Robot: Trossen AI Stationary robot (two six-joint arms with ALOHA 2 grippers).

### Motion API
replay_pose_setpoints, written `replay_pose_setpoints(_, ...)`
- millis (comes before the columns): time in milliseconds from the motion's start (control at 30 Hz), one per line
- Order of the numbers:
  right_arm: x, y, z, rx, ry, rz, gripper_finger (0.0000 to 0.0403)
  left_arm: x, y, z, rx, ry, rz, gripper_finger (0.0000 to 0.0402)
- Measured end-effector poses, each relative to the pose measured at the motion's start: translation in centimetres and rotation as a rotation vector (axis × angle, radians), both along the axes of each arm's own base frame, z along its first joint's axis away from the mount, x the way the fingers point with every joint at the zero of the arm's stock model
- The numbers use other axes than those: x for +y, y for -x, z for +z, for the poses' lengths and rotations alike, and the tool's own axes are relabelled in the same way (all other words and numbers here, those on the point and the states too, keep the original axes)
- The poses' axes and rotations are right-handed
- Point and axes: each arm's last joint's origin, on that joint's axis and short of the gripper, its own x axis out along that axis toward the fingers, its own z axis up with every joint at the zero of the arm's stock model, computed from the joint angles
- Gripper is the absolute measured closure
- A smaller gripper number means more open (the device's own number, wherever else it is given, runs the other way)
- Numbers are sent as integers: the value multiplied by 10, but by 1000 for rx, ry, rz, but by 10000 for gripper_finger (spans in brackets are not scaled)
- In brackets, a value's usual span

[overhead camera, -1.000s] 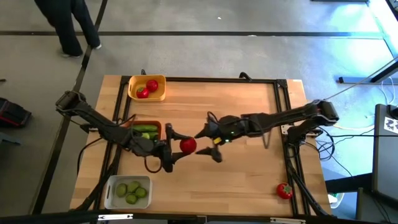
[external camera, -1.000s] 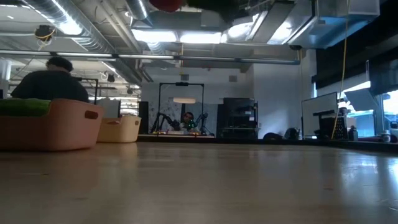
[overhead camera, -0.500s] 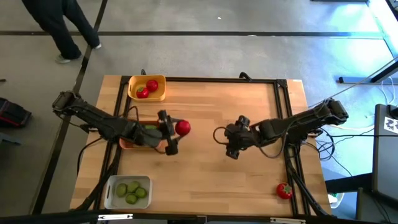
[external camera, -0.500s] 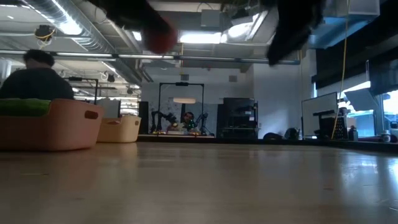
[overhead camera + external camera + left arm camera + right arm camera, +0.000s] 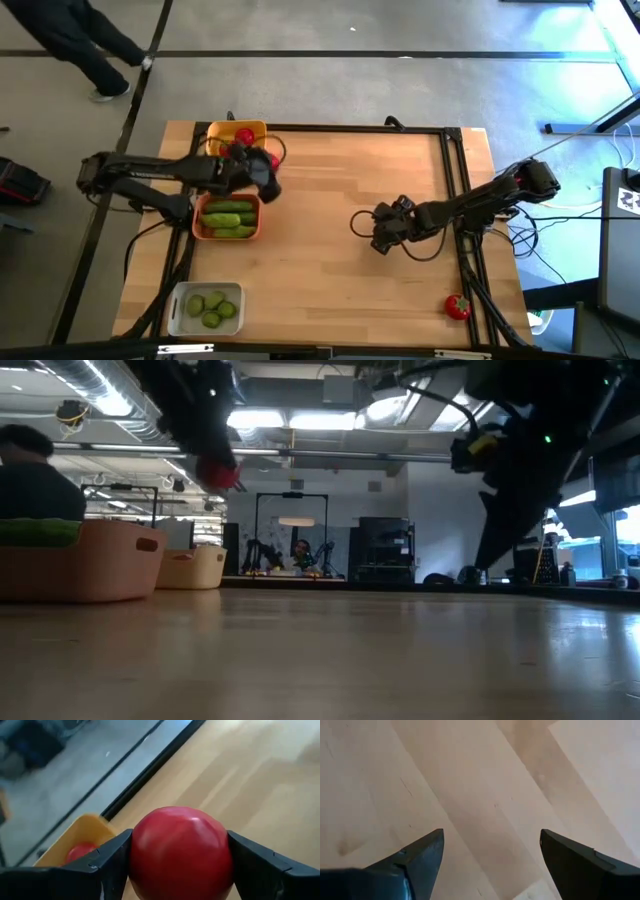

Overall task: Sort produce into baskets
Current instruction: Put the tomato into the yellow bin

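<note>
You're looking down on a pale wooden table [image 5: 360,300] edged by a black frame [image 5: 455,160], standing on a grey concrete floor [image 5: 350,85] crossed by dark lines. A person [image 5: 70,45] in dark clothes walks past the far left corner. From table height you see an open ceiling with ducts [image 5: 90,390] and bright strip lights [image 5: 300,420], dark cabinets [image 5: 385,550] at the back wall, and windows [image 5: 610,540] glowing on the right.

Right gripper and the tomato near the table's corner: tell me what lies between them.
Only bare table separates right gripper from tomato, per the high view.
</note>
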Motion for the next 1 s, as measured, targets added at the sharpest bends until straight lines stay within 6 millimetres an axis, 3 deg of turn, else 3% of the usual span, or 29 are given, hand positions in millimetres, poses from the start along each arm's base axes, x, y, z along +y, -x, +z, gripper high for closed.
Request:
replay_pose_setpoints(167, -1, 3, -11, -24, -19, -10, 84, 35, 9, -3, 18, 83, 102, 123)
replay_pose_setpoints(533, -1, 2, -11, -44, -4, -14, 84, 104, 32, -11, 41, 118, 354, 123)
replay_pose_setpoints(1000, 0, 0, -10, -64, -10, -10, 84, 149, 28, -62, 156, 320, 435, 123)
